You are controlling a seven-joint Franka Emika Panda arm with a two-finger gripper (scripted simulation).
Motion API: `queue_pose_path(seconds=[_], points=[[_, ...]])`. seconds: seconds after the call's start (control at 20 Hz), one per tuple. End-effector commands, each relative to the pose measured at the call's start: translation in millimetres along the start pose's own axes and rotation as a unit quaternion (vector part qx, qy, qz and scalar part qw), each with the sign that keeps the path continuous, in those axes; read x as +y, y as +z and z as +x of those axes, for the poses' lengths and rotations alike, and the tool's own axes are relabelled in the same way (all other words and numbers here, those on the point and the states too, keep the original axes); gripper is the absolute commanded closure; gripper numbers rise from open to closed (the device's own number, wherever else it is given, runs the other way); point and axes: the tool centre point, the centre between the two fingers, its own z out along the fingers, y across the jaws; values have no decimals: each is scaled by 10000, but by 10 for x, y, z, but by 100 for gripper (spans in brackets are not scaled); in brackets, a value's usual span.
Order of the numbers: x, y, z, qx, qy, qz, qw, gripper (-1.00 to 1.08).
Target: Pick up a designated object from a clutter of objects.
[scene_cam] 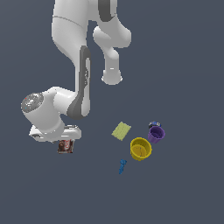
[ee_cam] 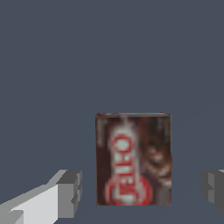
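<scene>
Open tool straddles flat, glossy brown-red box.

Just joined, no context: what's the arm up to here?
The Panda arm has its claw open over the brown-red box, which lies apart from the other items. In the wrist view the fingers sit on either side of the box with gaps, not touching. The pale green pad, yellow cup and purple cup sit untouched.
</scene>
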Motion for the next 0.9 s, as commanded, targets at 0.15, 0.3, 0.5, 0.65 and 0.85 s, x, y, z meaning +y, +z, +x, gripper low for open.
queue_pose_path(seconds=[0.15, 0.3, 0.5, 0.65, 0.85], points=[[-2, 85, 2, 3, -5, -1, 10000, -92], [-4, 217, 0, 6, -8, -2, 10000, -92], [0, 421, -6, 6, -8, -2, 10000, -92], [1, 492, -1, 9, -11, -3, 10000, -92], [6, 508, 6, 9, -11, -3, 10000, 108]])
